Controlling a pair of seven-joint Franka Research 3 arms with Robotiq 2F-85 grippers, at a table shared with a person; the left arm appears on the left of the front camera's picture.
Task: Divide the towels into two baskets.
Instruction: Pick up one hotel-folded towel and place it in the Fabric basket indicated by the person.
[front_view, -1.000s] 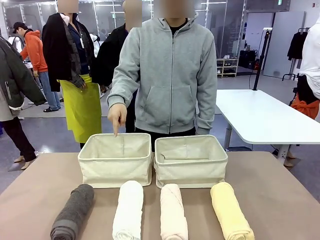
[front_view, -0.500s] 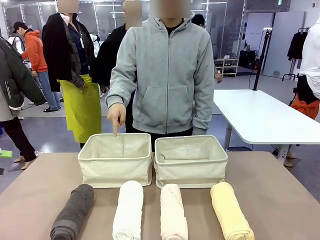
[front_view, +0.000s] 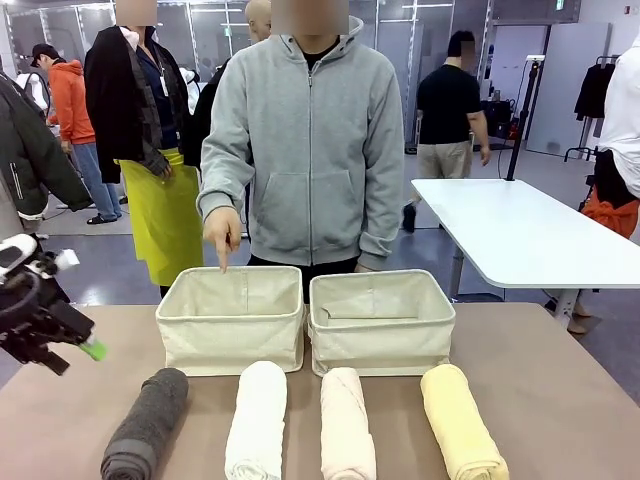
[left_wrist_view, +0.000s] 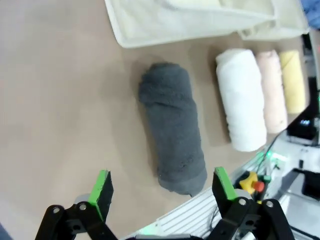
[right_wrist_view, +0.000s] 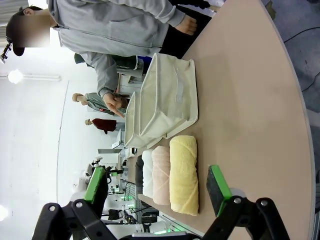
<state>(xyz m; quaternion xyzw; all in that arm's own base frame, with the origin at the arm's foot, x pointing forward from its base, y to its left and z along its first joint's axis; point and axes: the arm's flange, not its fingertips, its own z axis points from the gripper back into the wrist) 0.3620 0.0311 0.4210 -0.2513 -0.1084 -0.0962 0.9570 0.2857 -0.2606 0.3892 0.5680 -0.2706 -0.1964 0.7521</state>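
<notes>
1. Four rolled terry cylinders lay side by side on the table (front_view: 560, 400), at 6 o'clock of the two bins in the front view. The dark grey towel (front_view: 147, 424) was at the 9 o'clock end, then the white towel (front_view: 257, 420), the pink-beige towel (front_view: 347, 424) and the yellow towel (front_view: 460, 420) at the 3 o'clock end.
2. The left basket (front_view: 232, 340) and the right basket (front_view: 383, 345), both cream canvas with soft upright sides, stood touching.
3. The person's hand (front_view: 222, 232) pointed a finger down over the left basket's far rim.
4. The left gripper (left_wrist_view: 161, 185) had its jaws wide and held nothing. Its wrist view added the dark grey towel's rumpled near end at 12 o'clock, between the green pads.
5. The right gripper (right_wrist_view: 157, 185) was also wide and empty. Its sideways wrist view added a strap (right_wrist_view: 178, 82) on the right basket's end wall, with the yellow towel nearest.
</notes>
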